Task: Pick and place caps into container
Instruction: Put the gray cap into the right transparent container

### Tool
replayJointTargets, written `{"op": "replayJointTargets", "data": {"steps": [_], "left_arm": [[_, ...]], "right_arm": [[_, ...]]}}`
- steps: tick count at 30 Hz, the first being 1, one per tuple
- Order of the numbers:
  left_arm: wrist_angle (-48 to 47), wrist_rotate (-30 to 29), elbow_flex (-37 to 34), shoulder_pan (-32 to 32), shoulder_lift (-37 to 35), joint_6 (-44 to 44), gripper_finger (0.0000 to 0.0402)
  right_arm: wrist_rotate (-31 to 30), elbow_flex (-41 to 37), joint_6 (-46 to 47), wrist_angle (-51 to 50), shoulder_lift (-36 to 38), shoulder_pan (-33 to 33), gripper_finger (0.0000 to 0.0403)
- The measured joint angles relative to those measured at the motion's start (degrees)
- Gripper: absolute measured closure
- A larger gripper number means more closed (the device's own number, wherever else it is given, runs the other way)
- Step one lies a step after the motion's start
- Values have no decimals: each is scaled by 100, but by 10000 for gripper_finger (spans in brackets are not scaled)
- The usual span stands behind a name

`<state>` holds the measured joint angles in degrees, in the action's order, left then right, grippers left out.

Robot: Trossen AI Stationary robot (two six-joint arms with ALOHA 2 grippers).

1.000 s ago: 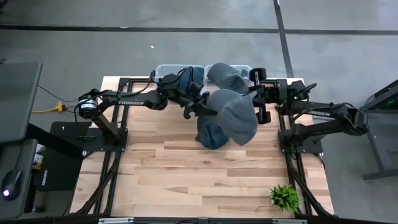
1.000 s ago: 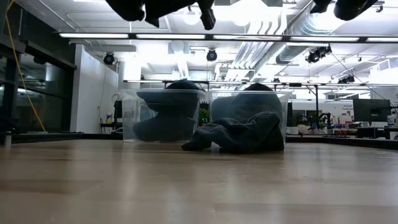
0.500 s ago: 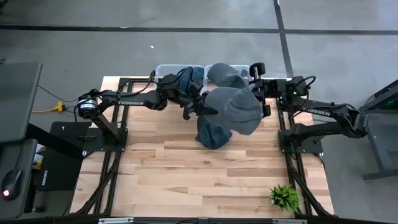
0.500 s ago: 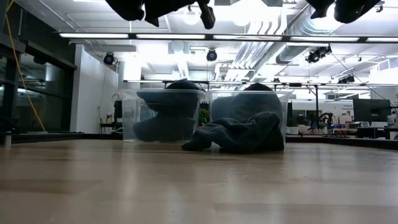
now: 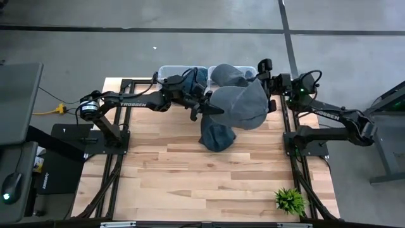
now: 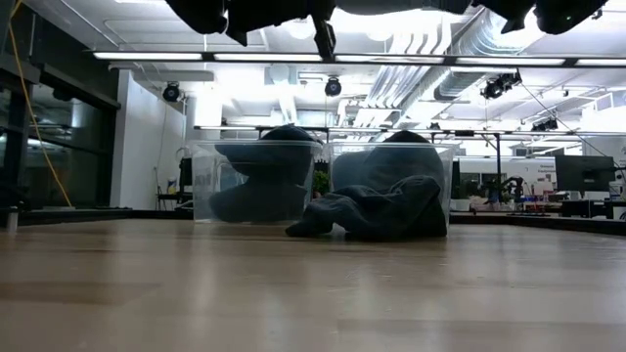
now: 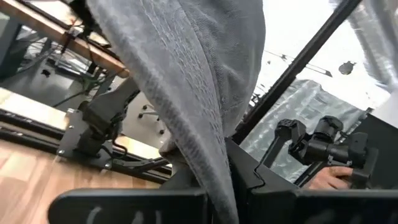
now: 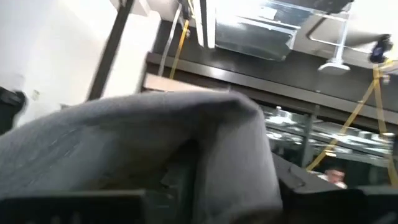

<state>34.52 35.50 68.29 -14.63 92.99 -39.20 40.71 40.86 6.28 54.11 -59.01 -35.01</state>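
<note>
Since a second ago, the grey cloth [image 5: 243,106] between the two arms has shifted back toward the containers. From left to right: the left gripper [image 5: 205,109] pinches the cloth's left edge, fingers closed on it. The cloth hangs in the air above a dark blue heap [image 5: 216,135] on the table. The right gripper [image 5: 266,88] is opening at its right edge, just beside the right container [image 5: 247,68].

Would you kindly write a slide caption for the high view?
The left gripper holds, and the right one is opening on, a grey fabric piece stretched above the table beside two clear bins.
</note>
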Motion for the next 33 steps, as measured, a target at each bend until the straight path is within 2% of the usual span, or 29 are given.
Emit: {"op": "replayJointTargets", "data": {"steps": [7, 12, 20, 33], "left_arm": [[-223, -288, 0, 0, 2, 169, 396], [-218, -352, 0, 0, 4, 186, 396], [-168, -388, 0, -2, 4, 192, 396], [-166, -258, 0, -32, 4, 214, 396]], "right_arm": [[-70, 0, -224, -590, 530, -500, 199], [-72, 0, -289, -1074, 880, -789, 166], [-104, 0, -654, -2964, 1412, -1171, 163], [-1331, 0, -1313, -4741, 1832, -1460, 162]]}}
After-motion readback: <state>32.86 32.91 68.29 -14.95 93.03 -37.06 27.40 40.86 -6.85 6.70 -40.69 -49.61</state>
